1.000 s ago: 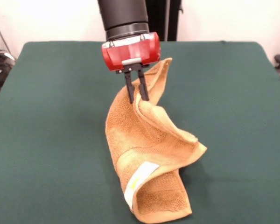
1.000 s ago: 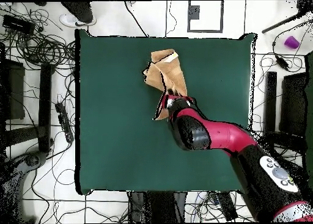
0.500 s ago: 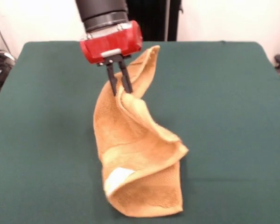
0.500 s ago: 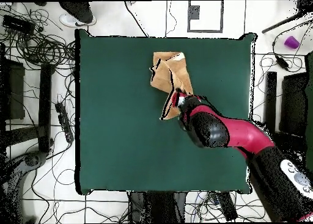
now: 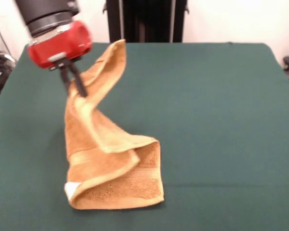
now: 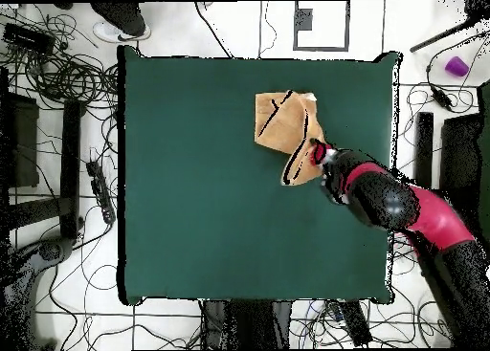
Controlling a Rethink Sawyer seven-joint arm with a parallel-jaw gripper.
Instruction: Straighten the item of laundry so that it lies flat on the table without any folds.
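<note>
We see the golden-orange terry hand towel (image 5: 106, 159) hanging twisted, its folded lower end with a white tag on the dark green felt table (image 5: 221, 120), pinched between the red-and-black gripper's (image 5: 73, 86) fingers.

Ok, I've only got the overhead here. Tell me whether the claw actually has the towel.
Observer: Yes. In the front view the claw is shut on a fold of the towel, holding that part up off the table.
Operator: Give me the low end.
Observer: It rests on the table, doubled over itself in a thick fold.
Operator: Find the tag.
Observer: The white tag peeks out at the bottom corner of that fold, on the front view's left.
</note>
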